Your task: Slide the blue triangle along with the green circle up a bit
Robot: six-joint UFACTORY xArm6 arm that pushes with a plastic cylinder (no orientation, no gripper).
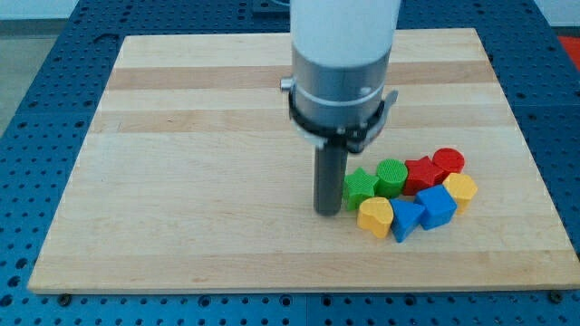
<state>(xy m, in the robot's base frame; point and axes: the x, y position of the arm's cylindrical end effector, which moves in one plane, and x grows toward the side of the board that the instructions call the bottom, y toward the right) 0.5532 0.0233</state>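
The blue triangle (405, 219) lies near the view's bottom right, between a yellow heart (374, 216) and a blue cube (437, 206). The green circle (391, 176) stands just above it, with a green star (362, 186) to its left. My tip (326, 212) rests on the board just left of the green star and the yellow heart, about a block's width left of the blue triangle.
A red star (420, 172), a red circle (448, 162) and a yellow hexagon (460, 189) complete the cluster on the right. The wooden board (199, 163) sits on a blue perforated table. The arm's white body hangs over the board's upper middle.
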